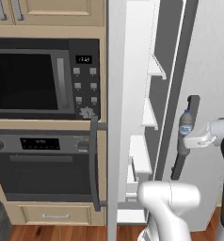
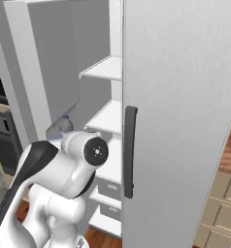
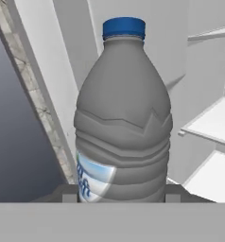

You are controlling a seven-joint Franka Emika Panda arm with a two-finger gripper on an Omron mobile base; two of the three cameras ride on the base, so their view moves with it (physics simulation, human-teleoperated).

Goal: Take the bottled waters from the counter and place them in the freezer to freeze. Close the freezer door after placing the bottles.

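Gripper (image 3: 119, 196) grasps bottle (image 3: 123, 118) before freezer (image 1: 142, 141) shelves.

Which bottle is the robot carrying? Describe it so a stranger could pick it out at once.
Start at the tall light-grey fridge with its narrow freezer standing open, white shelves inside. In front of that opening the white arm's gripper is shut on a small upright water bottle. Its blue cap, ridged translucent grey body and blue-and-white label low on the side set it apart from the plain white shelves around it.
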